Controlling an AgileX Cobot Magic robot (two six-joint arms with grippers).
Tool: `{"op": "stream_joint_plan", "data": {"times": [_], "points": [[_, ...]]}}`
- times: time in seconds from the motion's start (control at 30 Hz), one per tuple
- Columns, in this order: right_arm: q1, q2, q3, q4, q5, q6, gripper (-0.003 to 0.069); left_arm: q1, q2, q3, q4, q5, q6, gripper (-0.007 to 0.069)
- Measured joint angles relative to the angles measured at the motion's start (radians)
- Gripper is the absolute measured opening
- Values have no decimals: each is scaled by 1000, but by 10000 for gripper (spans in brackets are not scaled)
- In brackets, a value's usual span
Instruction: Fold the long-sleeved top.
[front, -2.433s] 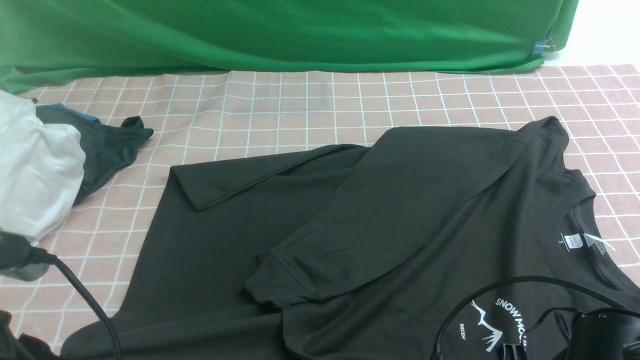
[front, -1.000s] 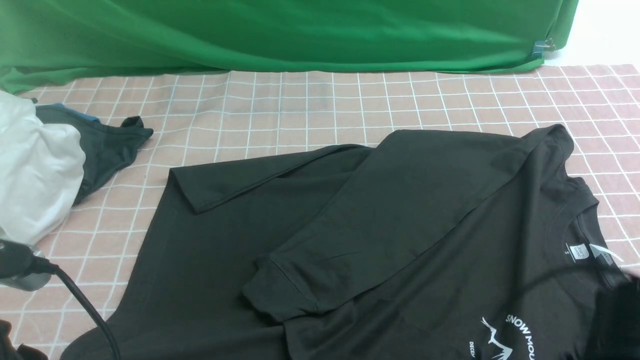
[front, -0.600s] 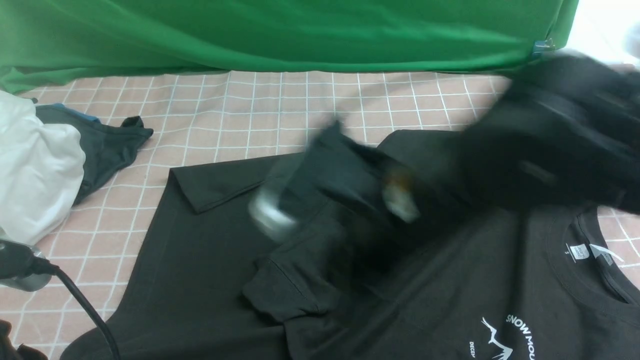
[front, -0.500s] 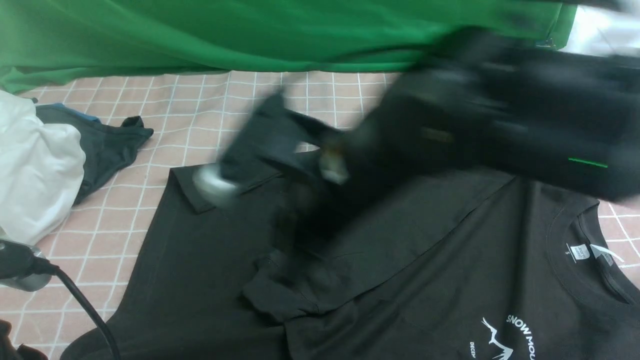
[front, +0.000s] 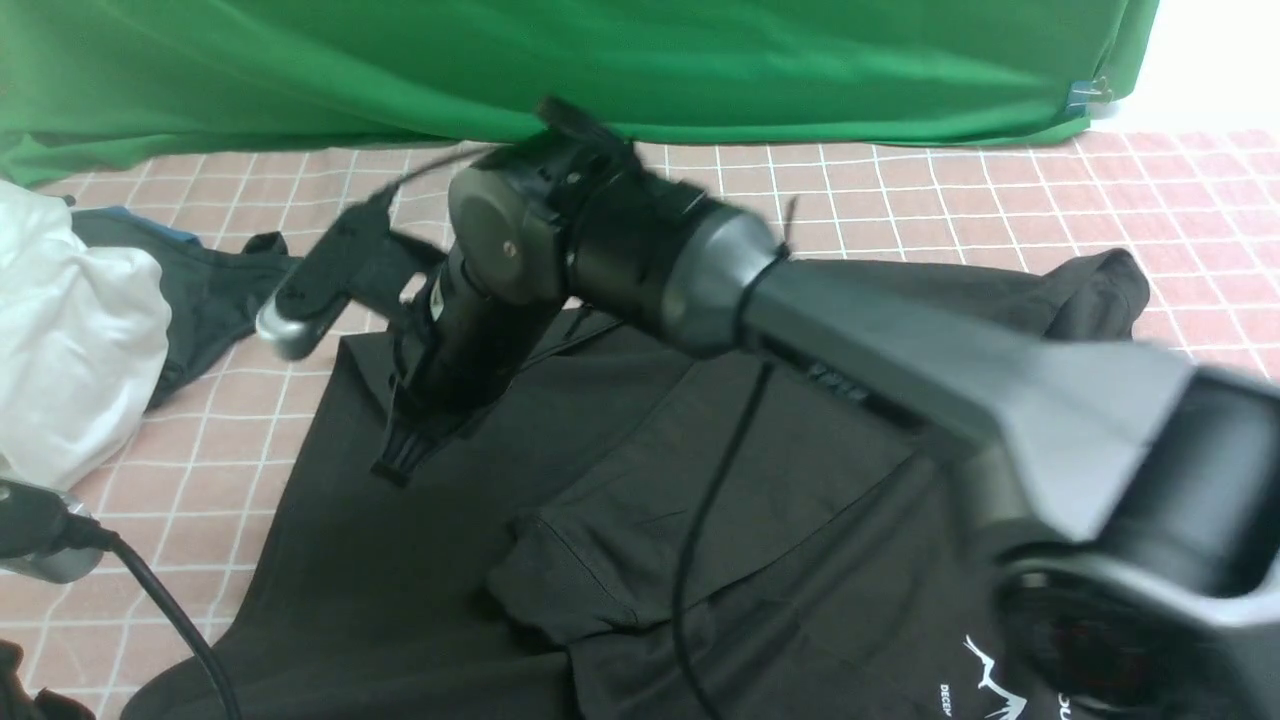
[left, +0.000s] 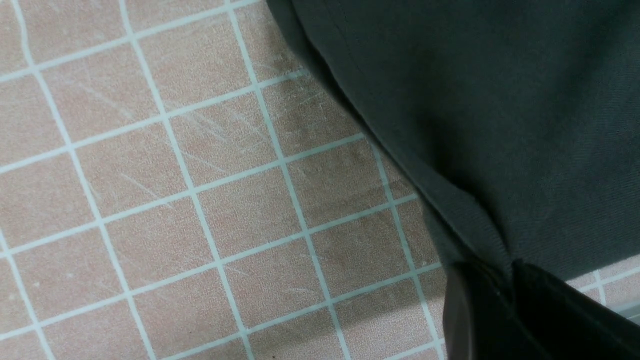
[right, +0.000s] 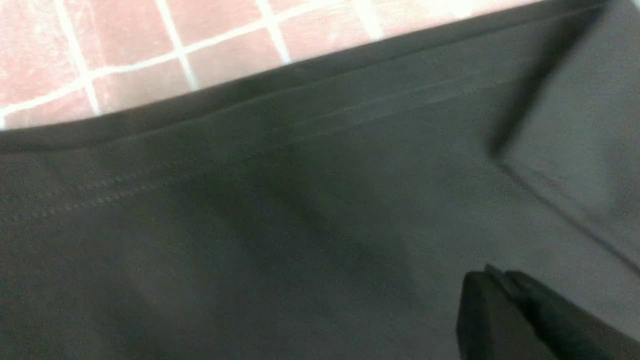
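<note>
The long-sleeved top (front: 800, 480) lies spread on the checked cloth, black, with one cuffed sleeve (front: 560, 580) folded across its body and a white print (front: 985, 680) near the front edge. My right arm reaches across it from the right. Its gripper (front: 400, 462) points down at the top's left part, near the far sleeve's cuff. In the right wrist view the right gripper (right: 492, 274) is shut just over the black fabric (right: 300, 225), with nothing seen between the jaws. My left gripper (left: 506, 267) is shut on the top's hem (left: 470, 215), which bunches into its jaws. The neck is hidden behind the right arm.
A white garment (front: 70, 340) and a smaller dark cloth with a blue edge (front: 210, 290) lie at the far left. A green backdrop (front: 600, 60) hangs along the back. The pink checked tablecloth (front: 900, 190) shows beyond the top. A black cable (front: 170, 610) runs at the lower left.
The right arm has swung in from the lower right, across the top to its left part, and its jaws have gone from open to shut. The left gripper has kept its hold.
</note>
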Motion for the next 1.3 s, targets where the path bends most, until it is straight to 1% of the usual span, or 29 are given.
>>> {"op": "stream_joint_plan", "data": {"times": [0.1, 0.27, 0.43, 0.73, 0.8, 0.87, 0.93, 1.03, 1.1, 1.17, 1.3], "points": [[-1, 62, -62, 55, 21, -3, 32, 0, 0, 0, 0, 0, 0, 50], [-3, 118, -88, 72, -3, -4, 32, 0, 0, 0, 1, 0, 0, 50], [-16, 138, -88, 76, -114, -6, 32, 0, 0, 0, 1, 0, 0, 50], [-100, 159, -90, 76, -338, 0, 32, 0, 0, 0, 1, 0, 3, 50], [-108, 166, -90, 76, -372, 14, 32, 0, 0, 0, 1, 0, 3, 50], [-112, 167, -90, 76, -371, 43, 32, 0, 0, 0, 1, 0, 3, 50], [-115, 153, -107, 75, -259, 83, 32, 0, 0, 0, 1, 0, 3, 50], [-114, 125, -137, 84, -28, 119, 34, 0, 0, 0, 3, 0, 3, 50], [-114, 112, -146, 87, 61, 133, 34, 0, 0, 0, 4, -7, 3, 50], [-114, 111, -149, 88, 72, 135, 34, 0, 0, 0, 4, -15, 3, 50], [-114, 141, -149, 88, 13, 137, 34, 0, 0, 0, 4, -17, 3, 50]]}}
